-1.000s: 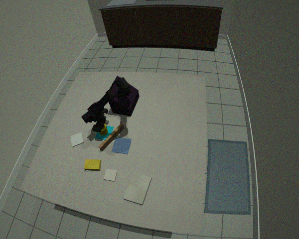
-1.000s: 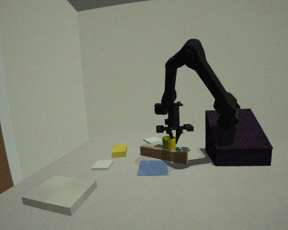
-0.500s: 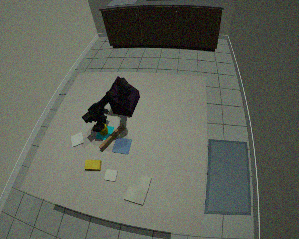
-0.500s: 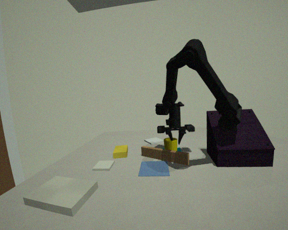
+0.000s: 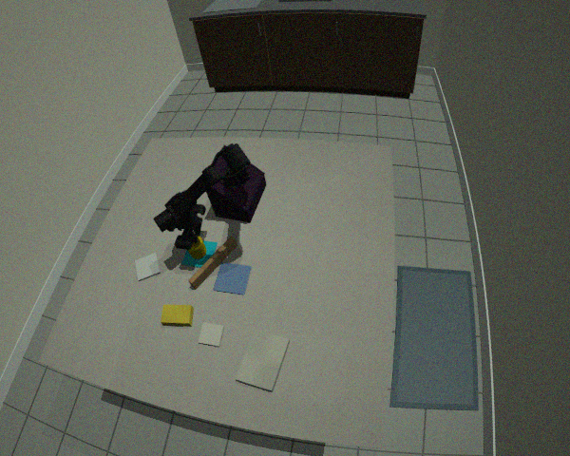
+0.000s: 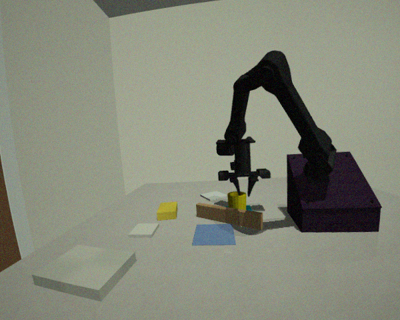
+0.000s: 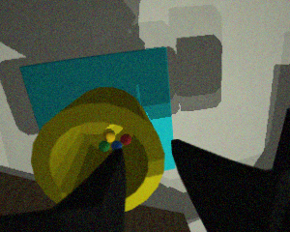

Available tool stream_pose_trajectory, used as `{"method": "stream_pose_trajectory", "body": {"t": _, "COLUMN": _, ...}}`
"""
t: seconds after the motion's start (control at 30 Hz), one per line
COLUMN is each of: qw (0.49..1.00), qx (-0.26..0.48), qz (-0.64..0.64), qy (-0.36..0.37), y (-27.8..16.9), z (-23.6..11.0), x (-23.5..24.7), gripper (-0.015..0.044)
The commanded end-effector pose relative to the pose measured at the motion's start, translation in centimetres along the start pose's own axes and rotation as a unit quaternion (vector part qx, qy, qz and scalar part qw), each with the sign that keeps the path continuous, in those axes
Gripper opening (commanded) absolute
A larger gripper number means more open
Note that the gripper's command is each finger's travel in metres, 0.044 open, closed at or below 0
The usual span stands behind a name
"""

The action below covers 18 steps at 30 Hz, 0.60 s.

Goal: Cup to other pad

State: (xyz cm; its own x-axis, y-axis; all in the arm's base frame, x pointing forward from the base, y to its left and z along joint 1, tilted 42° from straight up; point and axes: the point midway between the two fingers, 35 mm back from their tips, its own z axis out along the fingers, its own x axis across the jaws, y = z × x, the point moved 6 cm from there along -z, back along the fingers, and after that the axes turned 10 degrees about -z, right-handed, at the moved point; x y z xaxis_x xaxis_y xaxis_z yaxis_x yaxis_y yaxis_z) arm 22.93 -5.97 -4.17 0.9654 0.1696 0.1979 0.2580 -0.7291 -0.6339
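The yellow cup (image 6: 237, 201) stood upright on the teal pad (image 7: 101, 82), just behind the wooden bar (image 6: 229, 215) that lay between it and the blue pad (image 6: 214, 234) on the surface (image 6: 297, 275). The gripper (image 6: 244, 191) hung just above the cup's rim with its fingers parted and gripping nothing, one tip over the cup's mouth and the other outside its wall. Four marbles (image 7: 115, 140), yellow, red, green and blue, lay at the bottom of the cup.

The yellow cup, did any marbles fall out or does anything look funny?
No spill shows: the yellow cylindrical cup stands upright on the teal square pad, with four small coloured marbles inside. One oddity: one finger of the open black tool reaches over the cup's rim.
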Motion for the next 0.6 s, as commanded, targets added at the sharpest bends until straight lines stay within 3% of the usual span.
{"method": "stream_pose_trajectory", "body": {"t": 0.0, "qw": 1.000, "qx": -0.003, "qz": -0.003, "qy": 0.001, "y": 0.1, "z": -0.8, "x": 0.1, "gripper": 0.0147}}
{"method": "stream_pose_trajectory", "body": {"t": 0.57, "qw": 1.000, "qx": -0.001, "qz": -0.002, "qy": 0.000, "y": -0.1, "z": -3.2, "x": -0.1, "gripper": 0.0147}}
